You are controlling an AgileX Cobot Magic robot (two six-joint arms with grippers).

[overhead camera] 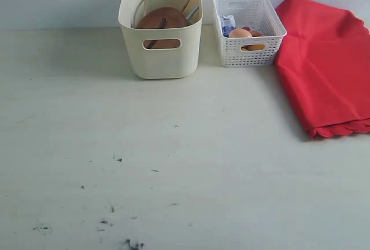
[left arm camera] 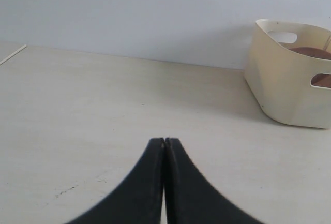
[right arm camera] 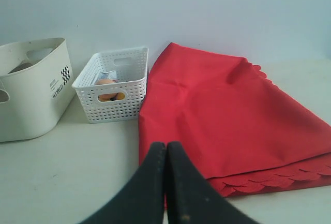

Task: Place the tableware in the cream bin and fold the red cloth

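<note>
Left gripper pressed together, empty, over bare bench. Right gripper pressed together, holding nothing, at the red cloth's near edge; contact unclear. Cloth lies far right, cream bin far centre, brown plate inside.

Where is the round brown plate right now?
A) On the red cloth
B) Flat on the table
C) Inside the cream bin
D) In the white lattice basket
C: the round brown plate stands tilted inside the cream bin, showing above the bin's front wall in the exterior view.
</note>
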